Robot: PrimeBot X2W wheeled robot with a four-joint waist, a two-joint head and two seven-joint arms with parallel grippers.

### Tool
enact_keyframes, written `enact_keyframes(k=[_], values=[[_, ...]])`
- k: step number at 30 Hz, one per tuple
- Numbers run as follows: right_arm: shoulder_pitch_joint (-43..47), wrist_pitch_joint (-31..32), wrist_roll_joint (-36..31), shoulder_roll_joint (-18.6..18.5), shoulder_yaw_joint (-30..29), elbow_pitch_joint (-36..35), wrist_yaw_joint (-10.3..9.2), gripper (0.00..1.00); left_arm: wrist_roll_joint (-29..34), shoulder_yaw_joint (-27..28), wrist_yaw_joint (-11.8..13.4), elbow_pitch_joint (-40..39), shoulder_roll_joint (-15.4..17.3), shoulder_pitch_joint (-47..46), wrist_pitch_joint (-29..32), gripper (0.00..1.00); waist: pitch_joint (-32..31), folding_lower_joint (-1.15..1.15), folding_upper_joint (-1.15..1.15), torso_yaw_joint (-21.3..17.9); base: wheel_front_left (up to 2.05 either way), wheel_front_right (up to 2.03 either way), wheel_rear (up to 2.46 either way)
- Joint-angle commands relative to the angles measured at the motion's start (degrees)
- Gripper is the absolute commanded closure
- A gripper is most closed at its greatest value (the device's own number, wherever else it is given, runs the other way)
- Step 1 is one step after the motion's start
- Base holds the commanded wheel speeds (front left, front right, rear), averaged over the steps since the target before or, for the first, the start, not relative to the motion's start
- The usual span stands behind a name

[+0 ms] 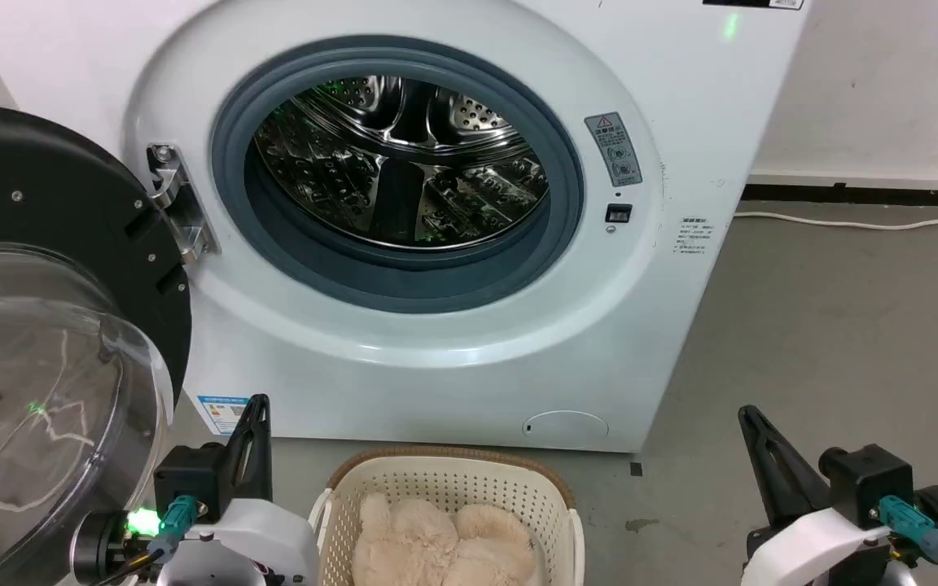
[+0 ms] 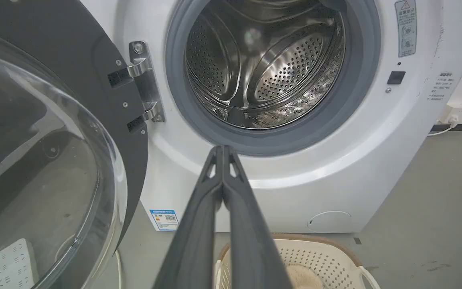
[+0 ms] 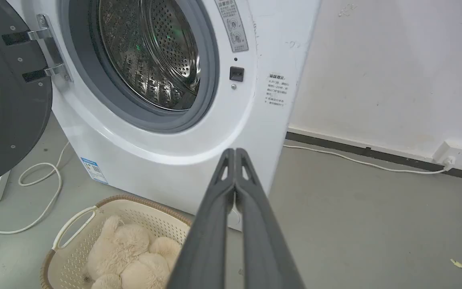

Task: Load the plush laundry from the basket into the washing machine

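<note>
Plush laundry [image 1: 444,541] inside the basket [image 1: 444,480] before the open-doored washing machine [image 1: 436,382]; left end effector [image 2: 223,149] and right end effector [image 3: 235,151] closed.

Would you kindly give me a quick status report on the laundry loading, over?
Left tool shut, empty; right tool shut, empty. Plush laundry in basket, before washing machine. Door open, nothing blocking drum.

A bare laundry room is showing here. A white front-loading washing machine [image 1: 453,382] is standing on grey concrete floor [image 1: 843,342], a white cable [image 1: 884,225] trailing beside a plain white wall [image 1: 884,81].
</note>
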Motion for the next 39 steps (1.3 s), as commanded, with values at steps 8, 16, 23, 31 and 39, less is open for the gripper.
enact_keyframes(k=[8,16,23,31,39], values=[[-0.7,0.0,-0.4,0.0,-0.1,0.1,0.03,1.00,0.5,0.1,-0.3,-0.3,0.0,0.8,0.0,1.00,0.0,0.00,0.00,0.0,0.00,0.00,0.00],[-0.7,0.0,-0.4,0.0,-0.1,0.1,0.03,1.00,0.5,0.1,-0.3,-0.3,0.0,0.8,0.0,1.00,0.0,0.00,0.00,0.0,0.00,0.00,0.00],[-0.7,0.0,-0.4,0.0,-0.1,0.1,0.03,1.00,0.5,0.1,-0.3,-0.3,0.0,0.8,0.0,1.00,0.0,0.00,0.00,0.0,0.00,0.00,0.00],[-0.7,0.0,-0.4,0.0,-0.1,0.1,0.03,1.00,0.5,0.1,-0.3,-0.3,0.0,0.8,0.0,1.00,0.0,0.00,0.00,0.0,0.00,0.00,0.00],[-0.7,0.0,-0.4,0.0,-0.1,0.1,0.03,1.00,0.5,0.1,-0.3,-0.3,0.0,0.8,0.0,1.00,0.0,0.00,0.00,0.0,0.00,0.00,0.00]])
